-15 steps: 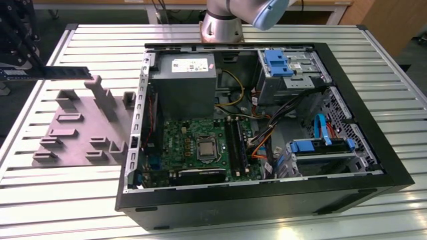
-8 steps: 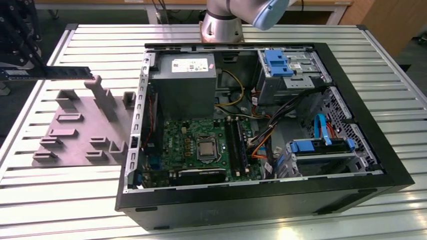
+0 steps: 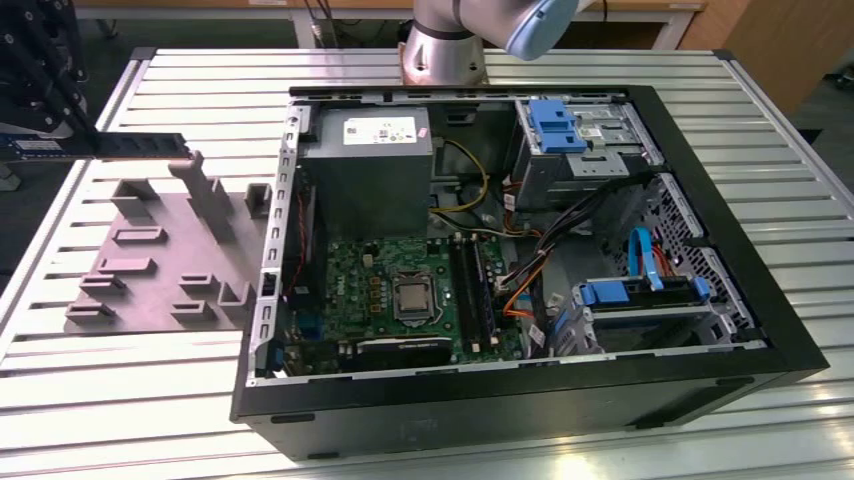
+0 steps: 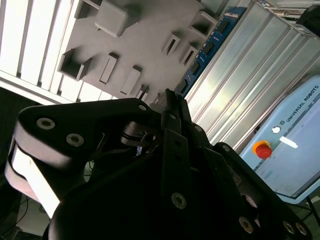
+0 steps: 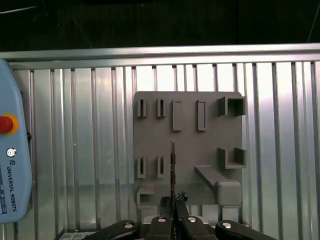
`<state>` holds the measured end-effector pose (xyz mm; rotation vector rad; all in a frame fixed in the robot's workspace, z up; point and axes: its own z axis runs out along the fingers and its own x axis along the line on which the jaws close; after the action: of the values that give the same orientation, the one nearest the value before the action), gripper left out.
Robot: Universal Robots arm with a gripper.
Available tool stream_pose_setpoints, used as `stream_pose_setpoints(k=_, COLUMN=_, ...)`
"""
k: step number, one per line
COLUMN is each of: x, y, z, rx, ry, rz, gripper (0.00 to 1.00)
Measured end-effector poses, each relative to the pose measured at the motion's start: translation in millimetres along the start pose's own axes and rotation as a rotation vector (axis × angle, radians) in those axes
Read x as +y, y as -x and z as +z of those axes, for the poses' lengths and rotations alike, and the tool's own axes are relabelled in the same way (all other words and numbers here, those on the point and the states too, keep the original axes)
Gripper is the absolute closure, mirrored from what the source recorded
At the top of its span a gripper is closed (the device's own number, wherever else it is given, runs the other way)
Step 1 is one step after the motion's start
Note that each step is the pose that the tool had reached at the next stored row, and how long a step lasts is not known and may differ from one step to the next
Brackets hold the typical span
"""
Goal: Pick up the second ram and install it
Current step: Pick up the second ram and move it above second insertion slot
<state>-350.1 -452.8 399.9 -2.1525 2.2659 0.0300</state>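
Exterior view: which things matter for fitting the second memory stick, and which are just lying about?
Job: memory stick, held in the gripper; green motherboard in the open computer case.
Lying about: grey fixture plate, power supply, control pendant.

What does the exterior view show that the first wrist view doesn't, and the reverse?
Exterior view adds: the open computer case with its motherboard. First wrist view adds: a pendant with a red button, and an edge-on look at the ram with the gripper shut on it. Shared: the ram, the grey fixture plate beneath it, and the slatted table.
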Motion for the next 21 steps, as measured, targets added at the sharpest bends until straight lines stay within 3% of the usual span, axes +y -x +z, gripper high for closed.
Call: stream_pose_setpoints(k=21, x=-8.9, y=0.5, z=0.0, rx=0.0000, ry=0.0001, rz=0.000, gripper=0.86)
